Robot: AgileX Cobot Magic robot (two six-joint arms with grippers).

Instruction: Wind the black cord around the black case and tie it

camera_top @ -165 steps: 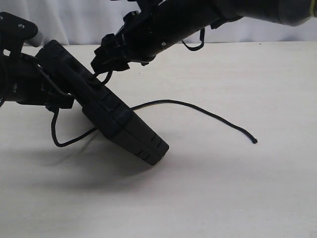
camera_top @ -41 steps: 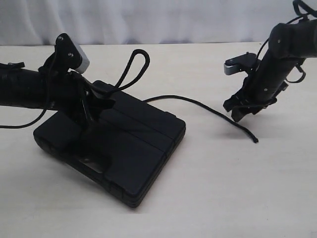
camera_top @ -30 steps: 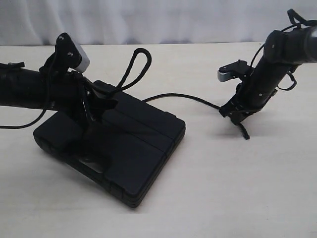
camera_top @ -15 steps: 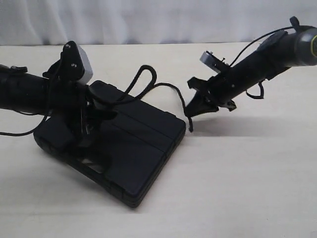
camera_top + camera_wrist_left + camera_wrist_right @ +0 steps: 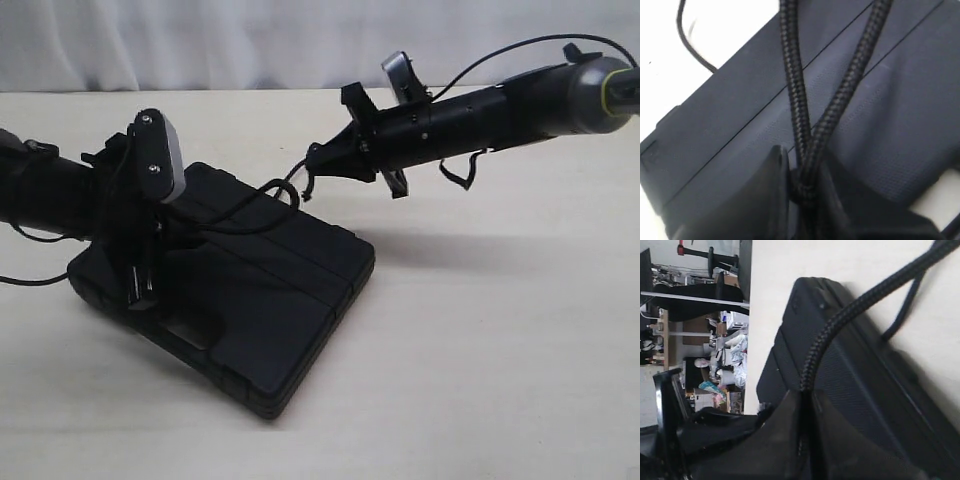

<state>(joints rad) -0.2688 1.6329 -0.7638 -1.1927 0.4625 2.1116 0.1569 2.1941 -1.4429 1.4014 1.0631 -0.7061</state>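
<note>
The table [image 5: 500, 350] lies open right of the black case [image 5: 270, 310]; the black cord [image 5: 794, 95] crosses its top.

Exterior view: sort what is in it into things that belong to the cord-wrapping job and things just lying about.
Belongs to the job:
black case
black cord
left gripper and right gripper, each shut on the cord

Just there:
thin glossy cable of the arm
table

The left arm [image 5: 45, 190] and right arm [image 5: 500, 105] are matte black tubes, each carrying a silver camera block [image 5: 160, 160] (screws dot the left one's). Thin cables [image 5: 545, 39] loop alongside.
</note>
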